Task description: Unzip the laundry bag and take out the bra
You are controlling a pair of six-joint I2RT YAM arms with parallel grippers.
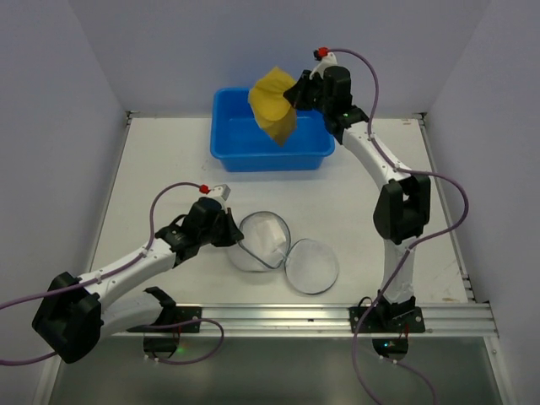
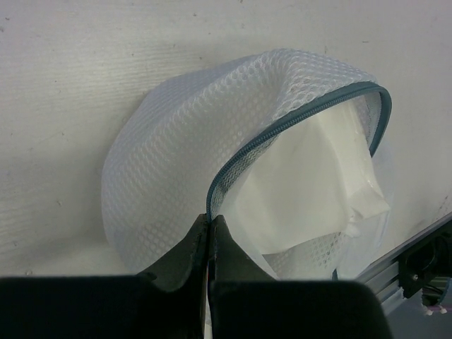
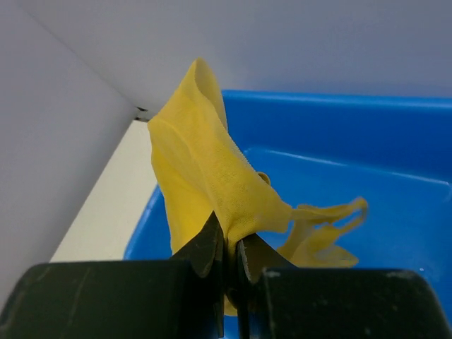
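Observation:
The white mesh laundry bag [image 1: 263, 240] lies open on the table, its round lid [image 1: 311, 266] flipped out to the right. In the left wrist view the bag [image 2: 176, 148] shows its teal zip rim [image 2: 282, 123] and a white lining inside. My left gripper [image 1: 229, 229] is shut on the zip rim at the bag's left edge [image 2: 210, 222]. My right gripper [image 1: 297, 94] is shut on the yellow bra [image 1: 273, 105] and holds it in the air above the blue tub [image 1: 270, 152]. In the right wrist view the bra [image 3: 205, 183] hangs from the jaws [image 3: 231, 244] with its straps trailing right.
The blue rectangular tub [image 3: 367, 176] stands at the back centre against the rear wall. White side walls enclose the table left and right. A metal rail [image 1: 337, 316] runs along the near edge, also seen in the left wrist view [image 2: 417, 258].

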